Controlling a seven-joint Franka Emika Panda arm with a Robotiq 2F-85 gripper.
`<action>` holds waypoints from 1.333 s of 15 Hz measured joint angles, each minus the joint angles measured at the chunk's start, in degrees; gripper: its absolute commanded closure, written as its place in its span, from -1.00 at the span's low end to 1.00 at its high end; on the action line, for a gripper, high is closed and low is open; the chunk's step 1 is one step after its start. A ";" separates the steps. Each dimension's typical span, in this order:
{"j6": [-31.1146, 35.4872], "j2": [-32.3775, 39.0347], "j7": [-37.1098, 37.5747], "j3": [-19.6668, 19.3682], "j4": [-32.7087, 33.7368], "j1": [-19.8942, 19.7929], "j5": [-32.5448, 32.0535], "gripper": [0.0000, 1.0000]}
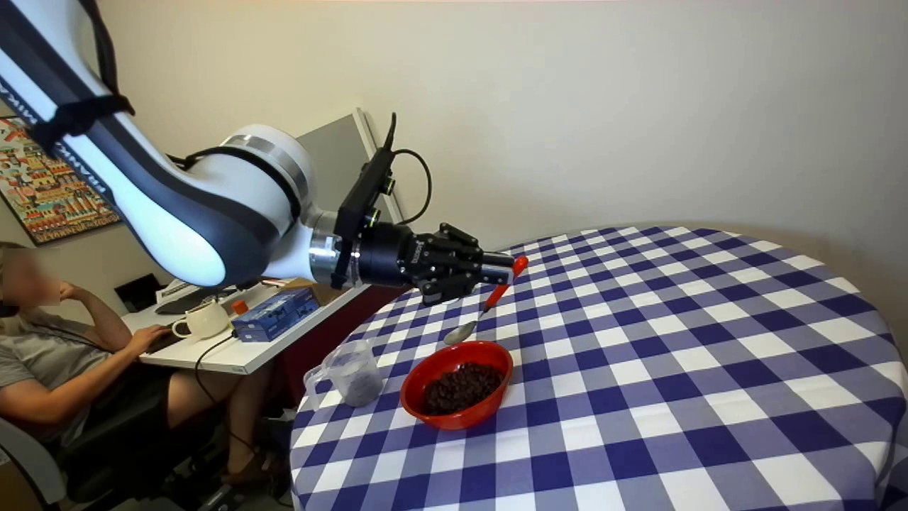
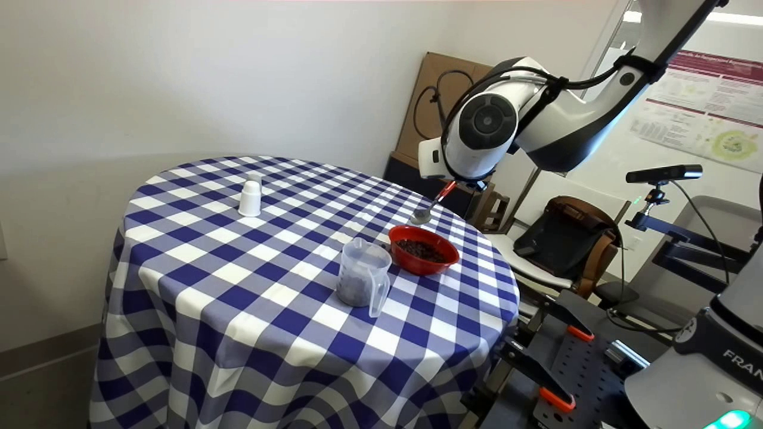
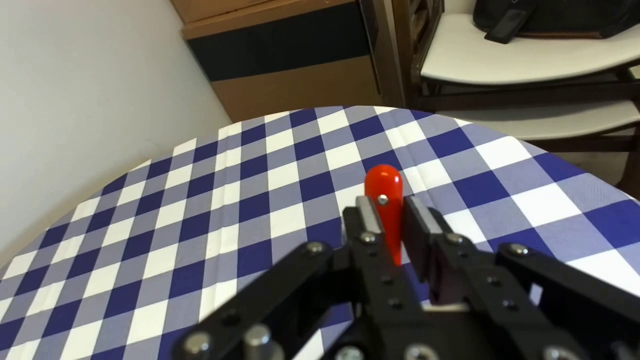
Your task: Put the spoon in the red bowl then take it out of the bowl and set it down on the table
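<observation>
The spoon hangs in the air, head down and tilted, with my gripper (image 3: 392,215) shut on its red-orange handle (image 3: 384,181). Its silver head (image 1: 460,332) shows just past the rim of the red bowl in both exterior views; whether it is over the bowl I cannot tell. Dark bean-like pieces fill the bottom of the red bowl (image 1: 464,420), which rests on the checkered table (image 1: 681,355). In an exterior view the arm hides most of my gripper, while the spoon (image 2: 422,215) stays visible below it. The bowl is out of the wrist view.
Close beside the bowl stands a clear plastic jug (image 2: 357,277) with a handle. A stack of white cups (image 2: 250,199) is farther along the table. A person sits at a white desk (image 1: 234,358) beyond the table's edge. A chair (image 3: 505,55) and cardboard boxes (image 3: 295,85) stand past the cloth.
</observation>
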 measured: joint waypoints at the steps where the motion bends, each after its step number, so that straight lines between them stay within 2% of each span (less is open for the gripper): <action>1: -0.28 0.33 0.85 0.04 -0.08 0.01 -1.04 0.91; 14: -3.76 4.73 9.07 0.11 -0.75 0.00 -10.11 0.91; 20: -5.08 5.74 14.89 0.22 -1.96 -0.01 -17.62 0.91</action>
